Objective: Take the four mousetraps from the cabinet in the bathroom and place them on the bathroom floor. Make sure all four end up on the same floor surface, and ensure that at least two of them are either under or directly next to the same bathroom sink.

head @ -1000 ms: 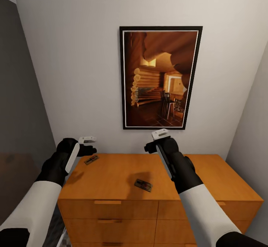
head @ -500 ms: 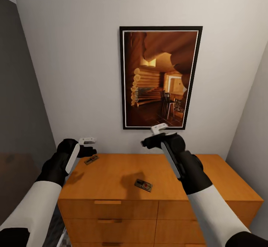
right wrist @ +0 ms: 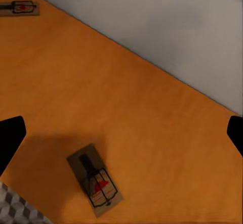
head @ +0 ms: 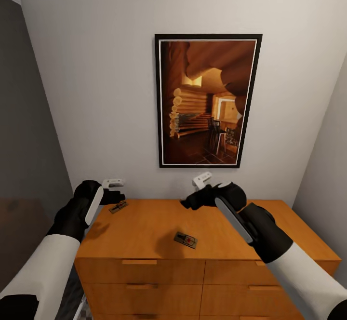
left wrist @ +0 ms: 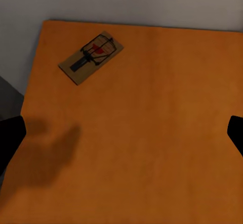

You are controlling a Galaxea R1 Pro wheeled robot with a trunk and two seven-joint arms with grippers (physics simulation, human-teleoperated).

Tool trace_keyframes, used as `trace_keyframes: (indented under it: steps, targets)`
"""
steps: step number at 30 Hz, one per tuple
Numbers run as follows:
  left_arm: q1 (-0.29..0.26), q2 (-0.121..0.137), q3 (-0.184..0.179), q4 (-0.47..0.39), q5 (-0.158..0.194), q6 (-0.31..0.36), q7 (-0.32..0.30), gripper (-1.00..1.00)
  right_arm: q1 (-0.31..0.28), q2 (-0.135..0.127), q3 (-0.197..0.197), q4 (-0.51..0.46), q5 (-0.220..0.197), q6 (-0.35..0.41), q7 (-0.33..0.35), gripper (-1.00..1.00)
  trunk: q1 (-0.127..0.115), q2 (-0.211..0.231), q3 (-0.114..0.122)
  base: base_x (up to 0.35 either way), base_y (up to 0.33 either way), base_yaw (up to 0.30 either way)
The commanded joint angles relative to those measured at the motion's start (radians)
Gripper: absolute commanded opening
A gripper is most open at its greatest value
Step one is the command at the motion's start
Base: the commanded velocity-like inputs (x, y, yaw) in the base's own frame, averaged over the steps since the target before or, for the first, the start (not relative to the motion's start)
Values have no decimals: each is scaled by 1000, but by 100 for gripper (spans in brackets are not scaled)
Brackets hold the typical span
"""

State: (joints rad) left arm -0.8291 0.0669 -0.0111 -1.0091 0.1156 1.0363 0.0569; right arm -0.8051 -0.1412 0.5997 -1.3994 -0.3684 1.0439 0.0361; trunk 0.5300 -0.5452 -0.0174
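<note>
Two of the small flat tan wooden mousetraps with thin wire parts lie on top of the low orange-brown wooden cabinet (head: pixel 144 223): one near the front middle (head: pixel 185 239), the other at the back left corner (head: pixel 118 207), close to the wall. The right gripper (head: pixel 189 200) hovers above and behind the front mousetrap, its dark fingers spread wide and holding nothing, as the fingertips at the edges of the right wrist view suggest. The left gripper (head: pixel 115 195) hangs just over the corner mousetrap, also wide and empty.

The traps are thin and lie flat on smooth wood, so I judge the main risk is the fingers sliding over a board, or nudging it along the top instead of closing on it. The corner trap sits near the left edge and could be pushed off or jammed against the wall. The wire parts might also catch a fingertip.

The cabinet top is a plain, glossy wood with soft gripper shadows. Behind it stands a pale wall with a black-framed picture of a log cabin interior (head: pixel 208 100); a patch of cube-patterned floor tile (right wrist: pixel 15 209) shows past the cabinet's front edge
</note>
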Motion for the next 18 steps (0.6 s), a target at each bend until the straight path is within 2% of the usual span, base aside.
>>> trace_keyframes:
  steps: [1,8,13,18]
  targets:
    - [-1,1,-1,-1,9,4,6,100,-1,-6,5,-1,-1,3,4,100,0,-2,-2,0,0,0]
    - [0,0,-2,0,9,4,6,100,-1,-36,35,-2,-18,3,4,100,0,-2,-2,0,0,0]
    - [-1,1,-1,0,9,4,6,100,-2,-78,127,-4,-22,3,4,100,0,-2,-2,0,0,0]
    - [0,1,-1,5,9,4,6,100,-2,-101,184,-4,-25,3,4,100,0,-2,-2,0,0,0]
